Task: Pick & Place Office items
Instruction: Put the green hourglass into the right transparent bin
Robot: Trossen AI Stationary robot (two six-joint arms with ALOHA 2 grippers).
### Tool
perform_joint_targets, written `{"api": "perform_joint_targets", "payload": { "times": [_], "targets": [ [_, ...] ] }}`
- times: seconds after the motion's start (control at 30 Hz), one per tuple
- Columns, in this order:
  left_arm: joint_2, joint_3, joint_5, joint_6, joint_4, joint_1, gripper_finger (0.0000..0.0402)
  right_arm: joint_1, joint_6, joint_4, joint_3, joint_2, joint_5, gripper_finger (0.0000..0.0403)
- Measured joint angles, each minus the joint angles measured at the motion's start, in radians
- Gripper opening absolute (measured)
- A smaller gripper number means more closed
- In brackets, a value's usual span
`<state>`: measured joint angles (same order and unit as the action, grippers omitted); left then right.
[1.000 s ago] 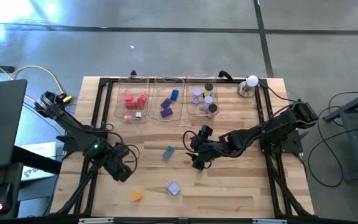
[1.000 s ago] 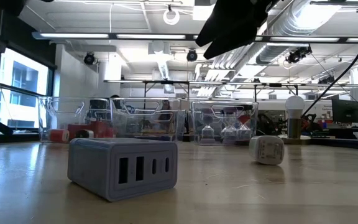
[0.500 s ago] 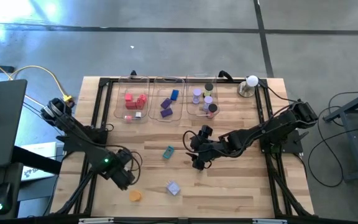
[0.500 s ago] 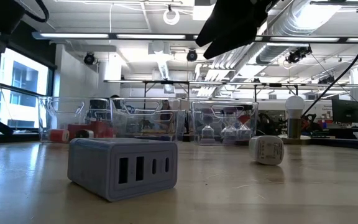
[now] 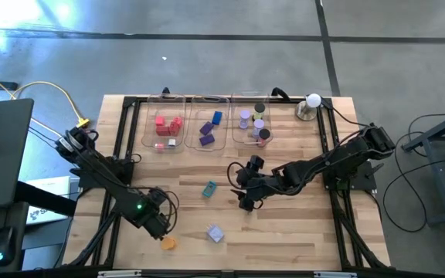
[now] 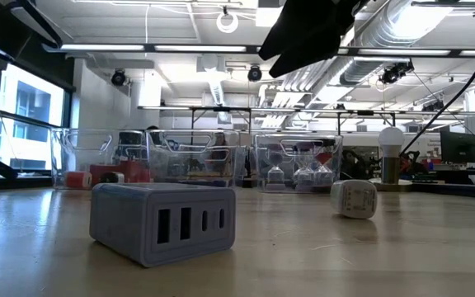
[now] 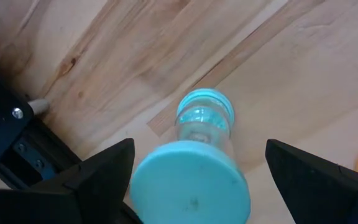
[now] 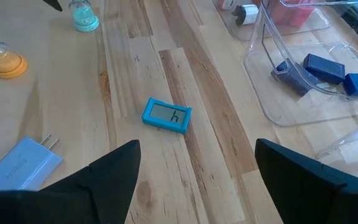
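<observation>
Left pincer (image 5: 161,226): low over the near left part of the table (image 5: 284,232), fingers (image 7: 92,177) spread wide on either side of a teal hourglass (image 7: 194,168), gripping nothing; whether they touch it cannot be told.
Teal hourglass: seen end-on in the left wrist view, its round teal cap toward the camera, clear glass body and second teal cap behind it on the wood.
Orange hourglass (image 5: 168,242): lies on the table just beside the left pincer, toward the near edge; in the right wrist view (image 8: 6,61) it sits near the teal one.
Right pincer (image 5: 245,202): hangs over the middle of the table, jaws standing well apart and empty.
Blue digital clock (image 8: 166,115): flat on the wood ahead of the right pincer, display up; from above (image 5: 209,188) it lies between the two arms.
Lavender charger (image 5: 215,233): rests near the front edge, right of the orange hourglass; in the low view (image 6: 162,222) it shows four ports on its face.
Left tray (image 5: 147,127): holds red and pink pieces (image 5: 168,125).
Middle tray (image 5: 193,123): holds blue and purple blocks (image 5: 209,128).
Right tray (image 5: 236,127): holds small hourglasses and round pieces (image 5: 255,123).
White ball on metal base (image 5: 311,104): stands at the far right corner, beside the right tray.
White cube (image 6: 354,198): sits on the table to the right in the low view.
</observation>
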<state>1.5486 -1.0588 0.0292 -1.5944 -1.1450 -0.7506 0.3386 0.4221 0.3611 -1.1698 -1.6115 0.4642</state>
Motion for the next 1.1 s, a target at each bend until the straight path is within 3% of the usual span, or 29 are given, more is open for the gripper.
{"api": "perform_joint_targets", "payload": {
  "times": [0.17,0.5,0.7,0.9,1.1],
  "targets": [
    [0.004,0.000,-0.002,0.000,0.006,0.000,0.0319,0.000,0.000,-0.002,0.000,0.000,-0.001,0.0306],
    [0.004,-0.001,-0.015,0.008,0.004,0.000,0.0179,0.000,0.000,-0.002,0.000,0.000,-0.002,0.0306],
    [0.003,0.000,0.012,0.059,0.005,0.004,0.0179,0.000,-0.007,-0.003,0.000,0.000,-0.037,0.0306],
    [-0.023,-0.036,0.138,0.135,-0.015,0.027,0.0179,0.000,-0.035,-0.022,0.000,0.000,-0.073,0.0306],
    [-0.086,-0.166,0.434,0.321,-0.009,0.053,0.0179,0.000,-0.132,-0.125,0.000,0.000,-0.269,0.0306]
  ]
}}
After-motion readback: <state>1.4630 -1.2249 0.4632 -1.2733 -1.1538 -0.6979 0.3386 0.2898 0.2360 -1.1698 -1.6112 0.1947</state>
